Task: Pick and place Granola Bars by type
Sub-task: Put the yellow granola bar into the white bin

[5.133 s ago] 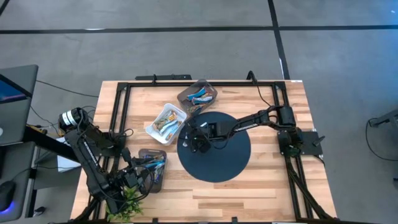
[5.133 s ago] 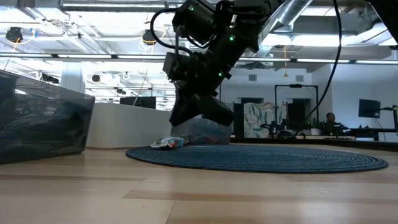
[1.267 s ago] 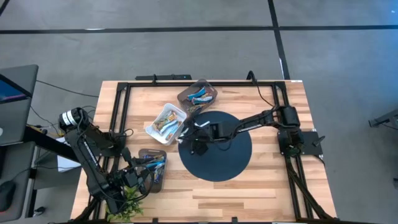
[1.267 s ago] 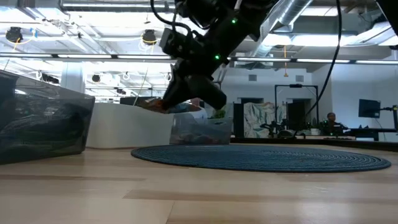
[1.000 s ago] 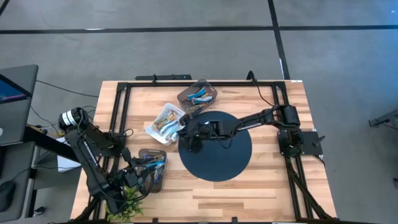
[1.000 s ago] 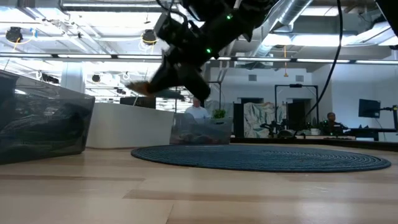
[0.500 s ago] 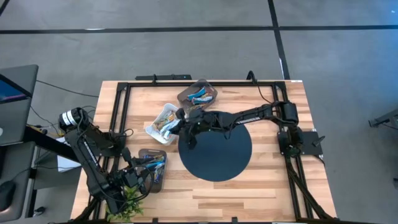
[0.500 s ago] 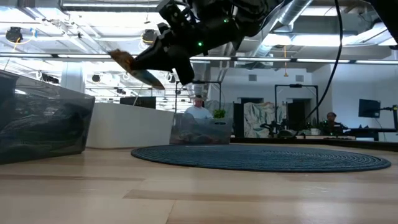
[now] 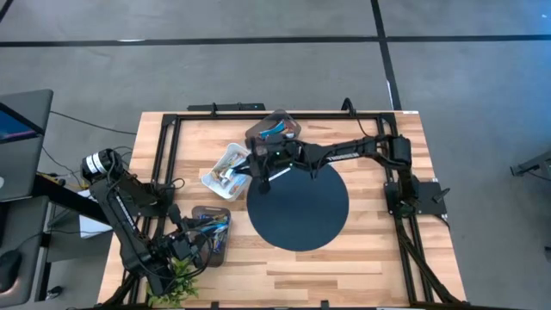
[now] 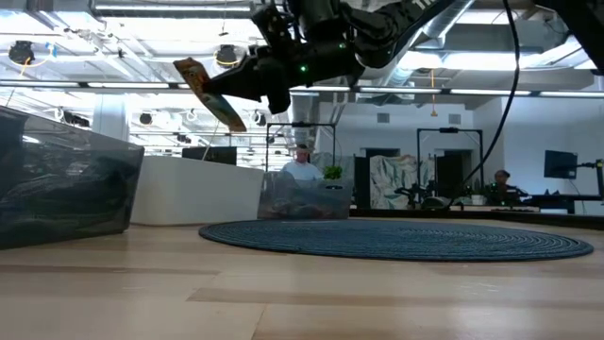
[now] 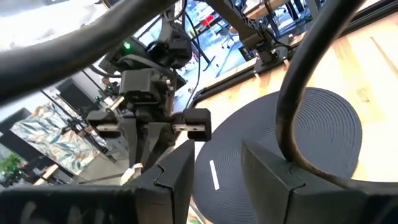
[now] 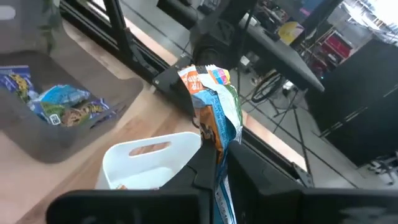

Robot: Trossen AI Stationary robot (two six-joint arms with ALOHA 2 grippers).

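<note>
My right gripper (image 10: 243, 90) is shut on an orange-brown granola bar (image 10: 209, 94) high above the table, over the near end of the white tray (image 9: 209, 179). In the right wrist view the bar (image 12: 211, 106) stands up beyond the fingers, above the white tray (image 12: 149, 155). Blue bars (image 12: 59, 99) lie in the clear dark tray (image 9: 258, 131) at the far side. More bars lie in a grey tray (image 9: 211, 232) at the near left. Beside that tray my left gripper (image 9: 191, 248) waits, open, with nothing between its fingers (image 11: 180, 171). My right gripper pinches the bar partway along (image 12: 217, 149) between its two fingers. The fingers come nearly level from the table's right. The bar sticks out past the fingertips, slanting up, lifted clear of everything.
A round dark mat (image 9: 297, 207) covers the table's middle, with a thin white strip on it. A black frame rail (image 9: 258, 116) runs around the table's far and side edges. A small green plant (image 9: 181, 282) stands at the near left corner. A person (image 10: 302, 168) shows in the room behind.
My right gripper has swung from over the mat's left part up and toward the far left, to above the white tray, turning from pointing down to nearly level. The bar went along, rising and now slanting upward.
</note>
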